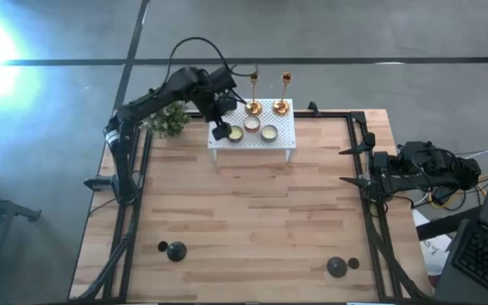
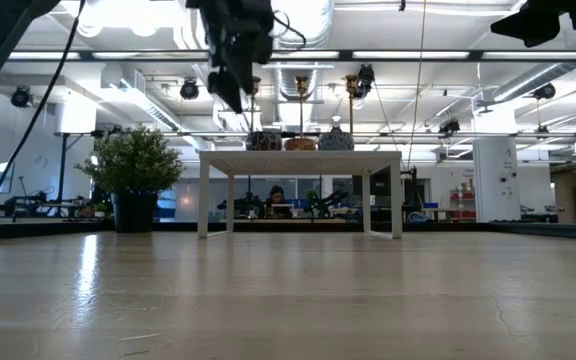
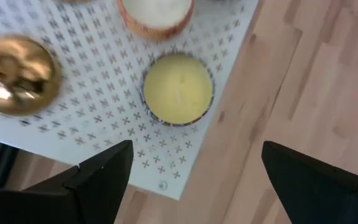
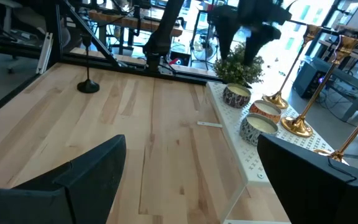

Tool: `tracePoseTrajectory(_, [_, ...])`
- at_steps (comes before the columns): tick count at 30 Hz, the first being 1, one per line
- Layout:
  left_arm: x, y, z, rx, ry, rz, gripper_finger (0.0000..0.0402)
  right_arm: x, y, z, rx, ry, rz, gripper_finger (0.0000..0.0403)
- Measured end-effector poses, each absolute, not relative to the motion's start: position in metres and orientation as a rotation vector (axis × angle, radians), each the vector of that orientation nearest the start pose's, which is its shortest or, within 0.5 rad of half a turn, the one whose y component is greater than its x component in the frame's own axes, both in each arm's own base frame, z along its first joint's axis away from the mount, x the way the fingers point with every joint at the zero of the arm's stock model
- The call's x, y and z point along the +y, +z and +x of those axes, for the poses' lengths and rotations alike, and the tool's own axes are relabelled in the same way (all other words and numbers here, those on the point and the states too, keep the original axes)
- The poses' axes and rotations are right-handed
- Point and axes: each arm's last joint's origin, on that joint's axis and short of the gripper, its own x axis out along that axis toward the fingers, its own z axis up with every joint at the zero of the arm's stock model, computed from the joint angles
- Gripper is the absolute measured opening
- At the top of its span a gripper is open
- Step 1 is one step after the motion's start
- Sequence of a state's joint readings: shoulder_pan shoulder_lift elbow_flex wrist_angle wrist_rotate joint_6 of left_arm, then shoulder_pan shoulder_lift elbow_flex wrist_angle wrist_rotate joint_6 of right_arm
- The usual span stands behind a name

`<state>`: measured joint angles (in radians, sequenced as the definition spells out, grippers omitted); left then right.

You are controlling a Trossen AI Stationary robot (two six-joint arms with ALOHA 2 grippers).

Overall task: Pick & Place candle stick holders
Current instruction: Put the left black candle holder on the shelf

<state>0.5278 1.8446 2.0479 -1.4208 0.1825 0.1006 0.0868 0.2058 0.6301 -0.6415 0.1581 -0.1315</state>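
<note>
The left gripper (image 1: 220, 130) hangs over the upper-centre of the high view, fingers spread and holding nothing, above the near-left corner of the white perforated metal rack (image 1: 286, 128). Three slim shiny gold candlesticks (image 1: 253, 95) stand on the rack's back row, behind three low round candle tins (image 1: 268, 132). A short black dome-based holder (image 1: 176, 251) waits at lower left, another (image 1: 337, 268) at lower right. The right gripper (image 1: 348, 166) rests parked at the right edge, fingers spread. Those gold stems look stiff, slick and top-heavy; likely best pinched low on the stem, just above the flared base.
</note>
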Motion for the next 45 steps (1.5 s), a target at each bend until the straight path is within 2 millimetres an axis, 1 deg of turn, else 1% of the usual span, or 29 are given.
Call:
tracePoseTrajectory(6, [0.163,0.412,0.294,1.112,0.258,-0.341,0.036,0.0,0.292,0.054,0.22,-0.057,-0.157,0.0359])
tracePoseTrajectory(10, [0.143,0.429,0.282,1.09,0.258,-0.348,0.0359,0.0,0.292,0.054,0.219,-0.056,-0.157,0.0359])
tracePoseTrajectory(14, [0.105,0.448,0.265,1.047,0.279,-0.278,0.0358,0.0,0.292,0.054,0.22,-0.056,-0.157,0.0359])
tracePoseTrajectory(18, [0.059,0.462,0.244,0.974,0.335,-0.155,0.0357,0.0,0.292,0.054,0.22,-0.057,-0.157,0.0359])
tracePoseTrajectory(21, [0.025,0.469,0.223,0.866,0.364,-0.083,0.0358,0.0,0.292,0.054,0.22,-0.056,-0.157,0.0359])
tracePoseTrajectory(23, [0.007,0.47,0.21,0.769,0.386,-0.029,0.0358,0.0,0.292,0.054,0.22,-0.057,-0.157,0.0359])
tracePoseTrajectory(27, [-0.02,0.461,0.191,0.619,0.439,0.022,0.0358,0.0,0.292,0.054,0.22,-0.056,-0.157,0.0359])
tracePoseTrajectory(30, [-0.03,0.447,0.184,0.58,0.436,0.053,0.0358,0.0,0.292,0.054,0.22,-0.056,-0.157,0.0359])
tracePoseTrajectory(33, [-0.033,0.43,0.185,0.573,0.428,0.022,0.0358,0.0,0.292,0.054,0.22,-0.056,-0.159,0.0359])
tracePoseTrajectory(37, [-0.036,0.407,0.186,0.631,0.388,-0.068,0.0358,0.0,0.293,0.055,0.21,-0.057,-0.158,0.0359])
tracePoseTrajectory(40, [-0.038,0.392,0.188,0.648,0.382,-0.065,0.0358,0.0,0.302,0.058,0.128,-0.062,-0.148,0.0359])
tracePoseTrajectory(43, [-0.045,0.374,0.189,0.599,0.379,-0.016,0.0358,0.001,0.312,0.06,0.019,-0.049,-0.029,0.0359])
tracePoseTrajectory(45, [-0.05,0.361,0.189,0.539,0.364,0.01,0.0358,0.003,0.317,0.063,-0.02,-0.014,0.017,0.0359])
